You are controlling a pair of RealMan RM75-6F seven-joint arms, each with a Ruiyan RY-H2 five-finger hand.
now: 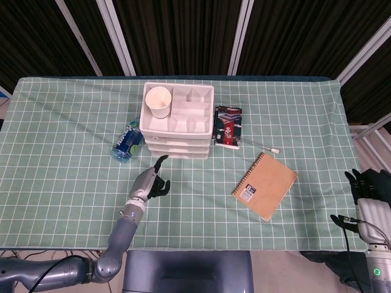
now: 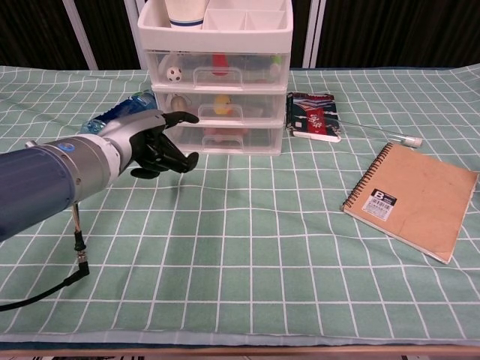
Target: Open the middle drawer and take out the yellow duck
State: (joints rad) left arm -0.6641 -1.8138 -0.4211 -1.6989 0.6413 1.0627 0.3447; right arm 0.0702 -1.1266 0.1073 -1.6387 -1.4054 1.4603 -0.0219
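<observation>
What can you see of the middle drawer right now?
The middle drawer is clear plastic with a clear front handle, and it is shut, flush in the white three-drawer organizer. The yellow duck shows through its front beside a pale, blurred item. The left hand hovers before its left end, not touching.

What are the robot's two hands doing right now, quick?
Left hand: holding nothing, fingers partly curled, in front of the drawers.
Right hand: at the table's edge; open.
</observation>
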